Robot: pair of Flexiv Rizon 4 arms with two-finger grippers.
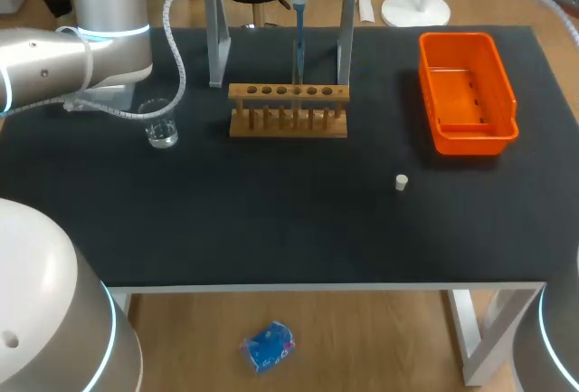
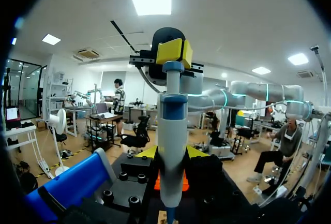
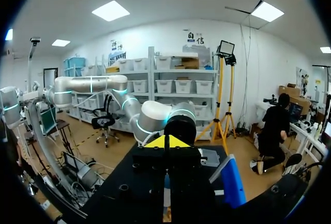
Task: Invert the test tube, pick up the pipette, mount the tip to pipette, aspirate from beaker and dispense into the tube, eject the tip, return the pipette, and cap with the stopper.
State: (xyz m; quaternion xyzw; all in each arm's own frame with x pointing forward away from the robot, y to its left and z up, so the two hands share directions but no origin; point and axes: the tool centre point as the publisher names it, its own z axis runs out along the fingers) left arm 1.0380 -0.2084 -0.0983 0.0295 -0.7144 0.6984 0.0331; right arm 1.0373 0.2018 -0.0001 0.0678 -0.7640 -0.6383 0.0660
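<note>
As left claw (image 2: 172, 154) clamps the blue-grey plastic pipette (image 2: 172, 125) upright over the far-edge wooden rack (image 1: 288, 109), right claw's (image 3: 165, 142) tips meet.

Setting: laboratory, a robotic liquid-handling bench. What tells you so:
- Surface (image 1: 271, 220): black mat on a white-legged frame.
- Rack (image 1: 288, 113): wooden, with a row of round holes for test tubes, at the middle of your surface.
- Beaker (image 1: 162, 127): small, clear glass, to the rack's left.
- Pipette (image 2: 172, 146): blue and white, hanging tip-down over the rack, between two grey stand posts (image 1: 217, 48).
- Bin (image 1: 470, 146): orange plastic, on your right.
- Stopper (image 1: 402, 182): small, white, lying alone near the bin.
- Your left arm (image 1: 107, 21) and right arm (image 2: 258, 90): white-grey, with lit blue rings at the joints.
</note>
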